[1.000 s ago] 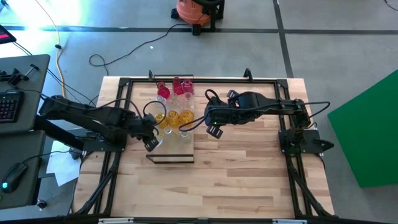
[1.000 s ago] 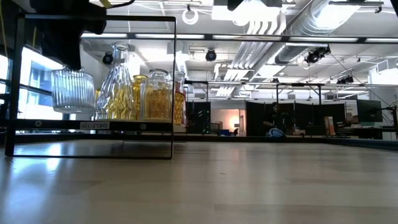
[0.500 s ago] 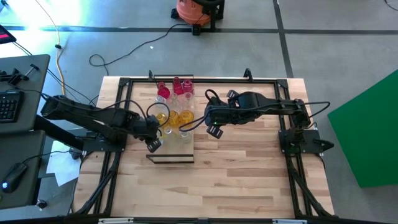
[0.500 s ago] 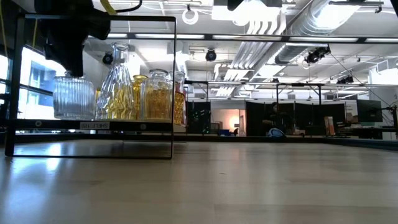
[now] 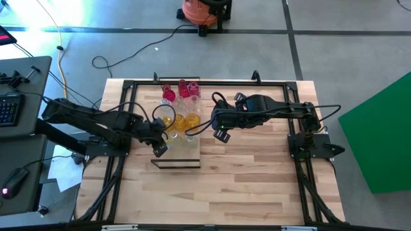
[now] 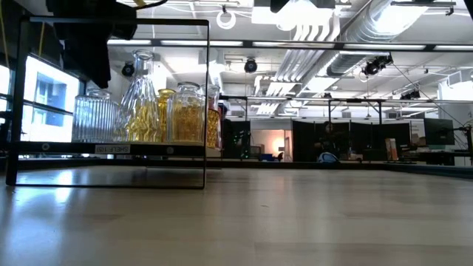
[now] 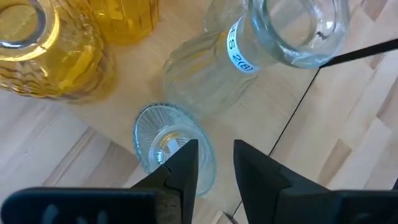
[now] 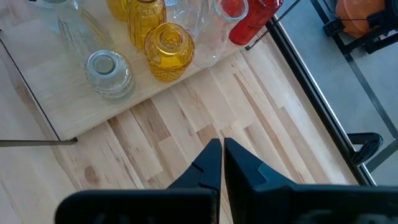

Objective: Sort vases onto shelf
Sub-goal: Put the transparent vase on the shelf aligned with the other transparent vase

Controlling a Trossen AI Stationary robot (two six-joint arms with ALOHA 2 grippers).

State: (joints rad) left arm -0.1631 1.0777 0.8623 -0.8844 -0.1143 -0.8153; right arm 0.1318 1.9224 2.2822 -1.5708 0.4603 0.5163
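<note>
- Vases [image 5: 178, 109] stand bunched on the shelf [image 5: 183, 154], a pale wood board that lies on the slatted table [image 5: 257, 186], closer to the left arm's side and toward the far edge.
- Red vases [image 5: 169, 95] form the row farthest back, amber-yellow vases [image 5: 178, 121] the middle row, and clear ones the nearest row.
- Seen level from the table top, a ribbed clear vase [image 6: 94, 118] stands upright on the board, just beside a tall clear vase [image 6: 142, 100] and a squat clear jar [image 6: 188, 112].
- A thin black wire frame [image 6: 205, 103] boxes the board in that same level view.
- Left gripper [image 5: 158, 144] hangs over the near left corner of the board, directly above the ribbed clear vase.
- In the left wrist view its two dark fingers [image 7: 180, 171] stand apart with a gap between them, gripping nothing; the small clear vase [image 7: 169, 142] shows right below, its mouth facing up.
- Beside it stands a taller clear vase [image 7: 249, 56] with a blue-lettered label on its neck.
- Right gripper [image 5: 221, 134] hovers over bare table just off the board's right edge, its fingers [image 8: 211, 163] pressed together and empty.
- Beyond its fingertips the right wrist view shows a round yellow vase [image 8: 168, 50] and a clear vase [image 8: 109, 73] on the board.
</note>
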